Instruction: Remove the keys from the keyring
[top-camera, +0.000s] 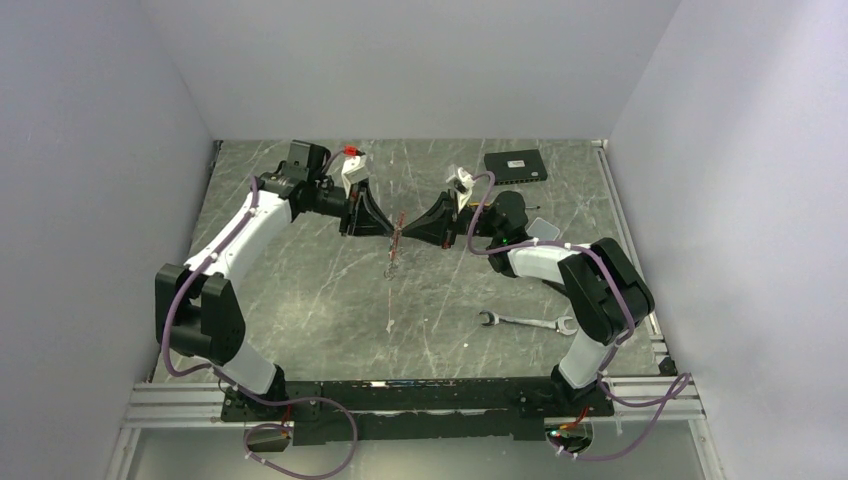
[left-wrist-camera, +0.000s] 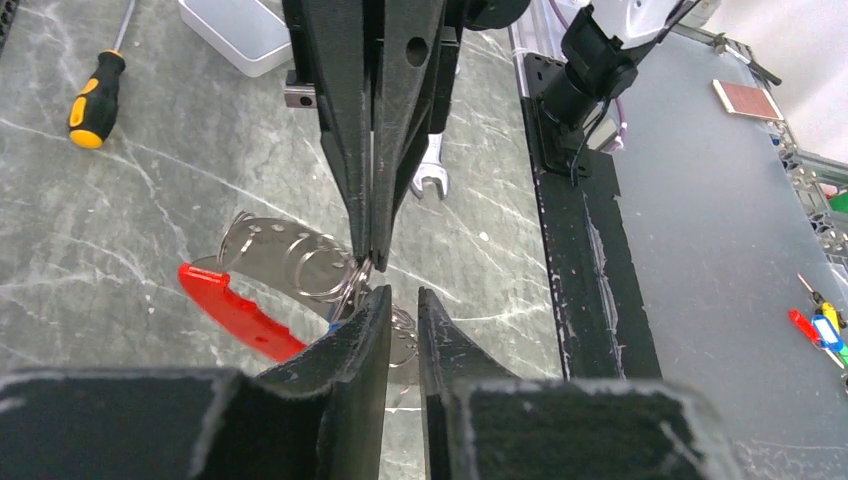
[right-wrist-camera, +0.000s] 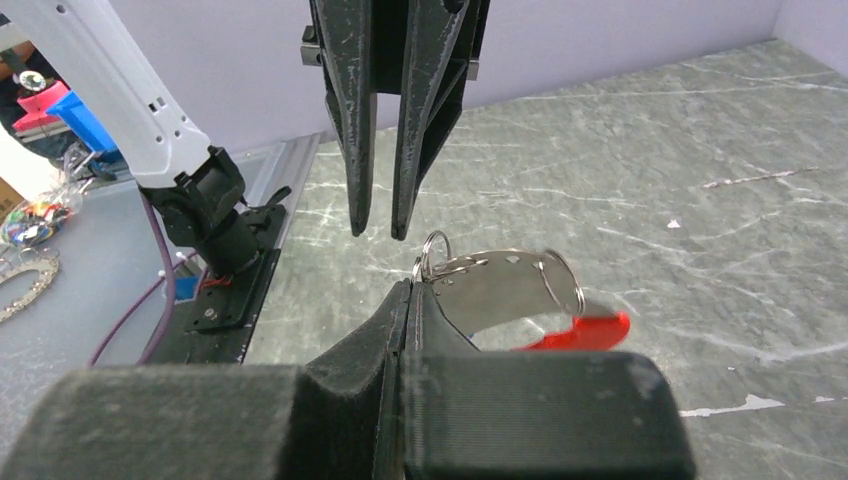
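Note:
Above the middle of the table, my two grippers meet tip to tip. My right gripper (top-camera: 408, 232) (right-wrist-camera: 411, 285) is shut on a thin wire ring of the keyring (right-wrist-camera: 433, 250) (left-wrist-camera: 345, 280). From that ring hang a flat silvery metal piece with holes (right-wrist-camera: 500, 290) and the red tag (left-wrist-camera: 235, 315) (right-wrist-camera: 585, 330). The bunch dangles below the tips (top-camera: 394, 256). My left gripper (top-camera: 385, 228) (left-wrist-camera: 402, 292) stands open by a narrow gap just beside the ring, with nothing between its fingers. Of the keys only a blue speck (left-wrist-camera: 333, 326) shows; the others are hidden.
A silver wrench (top-camera: 525, 321) lies on the table front right. A black box (top-camera: 515, 165) sits at the back right, and a white box (left-wrist-camera: 235, 30) lies near the right arm. The yellow-and-black screwdriver (left-wrist-camera: 95, 95) lies beside that white box.

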